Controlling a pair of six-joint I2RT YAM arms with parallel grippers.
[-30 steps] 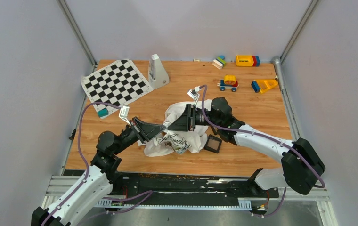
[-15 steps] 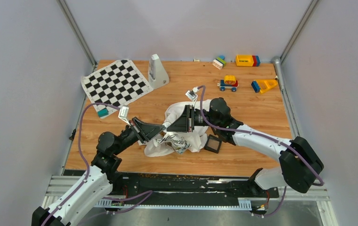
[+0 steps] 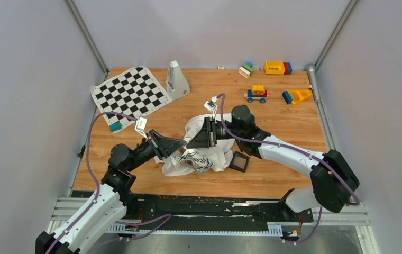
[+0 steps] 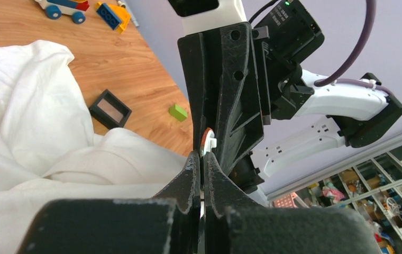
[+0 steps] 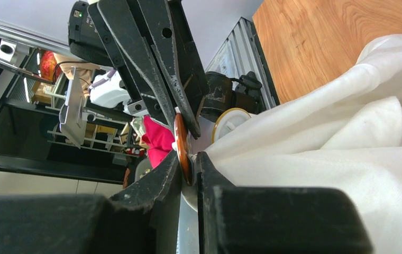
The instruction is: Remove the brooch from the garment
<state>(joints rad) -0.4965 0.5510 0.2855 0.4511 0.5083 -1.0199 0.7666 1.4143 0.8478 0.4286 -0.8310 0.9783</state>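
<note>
The white garment point(image 3: 209, 156) lies crumpled at mid-table, and one fold of it is lifted between the two arms. My right gripper point(image 5: 188, 159) is shut on the brooch point(image 5: 182, 143), a thin orange-brown disc seen edge-on at the edge of the cloth point(image 5: 347, 148). My left gripper point(image 4: 201, 156) is shut, its tips right against the brooch point(image 4: 206, 138) from the opposite side. Whether it pinches cloth does not show. From above, the left gripper point(image 3: 182, 143) and the right gripper point(image 3: 189, 141) meet tip to tip and hide the brooch.
A black square frame point(image 3: 239, 161) lies just right of the garment. A chequered mat point(image 3: 130, 92) and a teal block point(image 3: 115, 126) are at the back left, beside a white wedge-shaped object point(image 3: 176, 79). Toy car point(image 3: 256, 94) and coloured blocks point(image 3: 278, 67) sit at the back right.
My right gripper has closed onto the brooch. The right arm has shifted slightly left and away from me, and the left gripper has stayed in place.
</note>
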